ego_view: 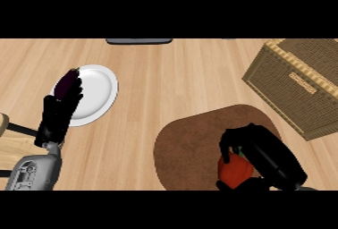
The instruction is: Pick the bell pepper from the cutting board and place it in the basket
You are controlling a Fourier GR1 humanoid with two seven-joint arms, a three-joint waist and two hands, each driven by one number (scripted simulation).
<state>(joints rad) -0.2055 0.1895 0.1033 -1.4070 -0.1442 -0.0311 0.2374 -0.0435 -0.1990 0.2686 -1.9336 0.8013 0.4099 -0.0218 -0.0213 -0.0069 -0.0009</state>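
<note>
On the near right of the desk [178,76] — my right hand [260,150] is curled round the bell pepper [234,172], low on the brown cutting board [191,138]. The grasp looks made, but I cannot tell whether the pepper is off the board yet. Left to do: lift, carry it far-right to the basket [297,80], well apart, and release. My left hand [56,118] rests open at the left, fingers up, by a white plate [99,89] holding an eggplant [66,82]. Hidden — part of the pepper is under my fingers, and its near side is cut off. The basket runs out of view at the right, and I can't make out whether its top is open.
</note>
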